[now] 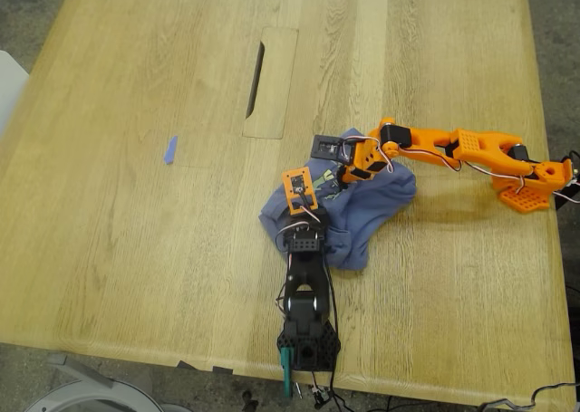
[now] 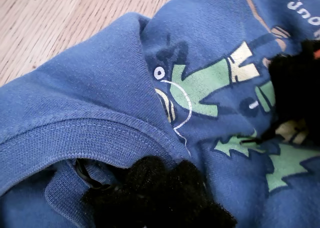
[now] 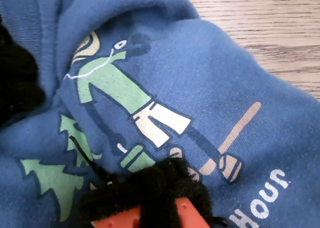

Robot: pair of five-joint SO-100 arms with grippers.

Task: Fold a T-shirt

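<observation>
The slate-blue T-shirt (image 1: pixel 381 195) lies crumpled in a heap on the wooden table, print side up. The green-and-yellow figure print (image 2: pixel 200 82) shows in both wrist views, with white text (image 3: pixel 260 203) beside it. My first gripper (image 1: pixel 314 199), on the black arm, is pressed into the shirt's collar edge; its black fuzzy pad (image 2: pixel 155 193) sits under the ribbed collar (image 2: pixel 90 133). My second gripper (image 1: pixel 348 171), on the orange arm, rests on the shirt near the figure's feet; its orange-backed pad (image 3: pixel 150 193) touches the print. Neither view shows both jaws of its own gripper.
A tiny blue scrap (image 1: pixel 169 149) lies on the table toward the exterior view's left. A rectangular cable hatch (image 1: pixel 270 81) sits in the tabletop behind the shirt. The orange arm's base (image 1: pixel 530 190) stands at the right, the black arm's base (image 1: pixel 306 340) at the front edge.
</observation>
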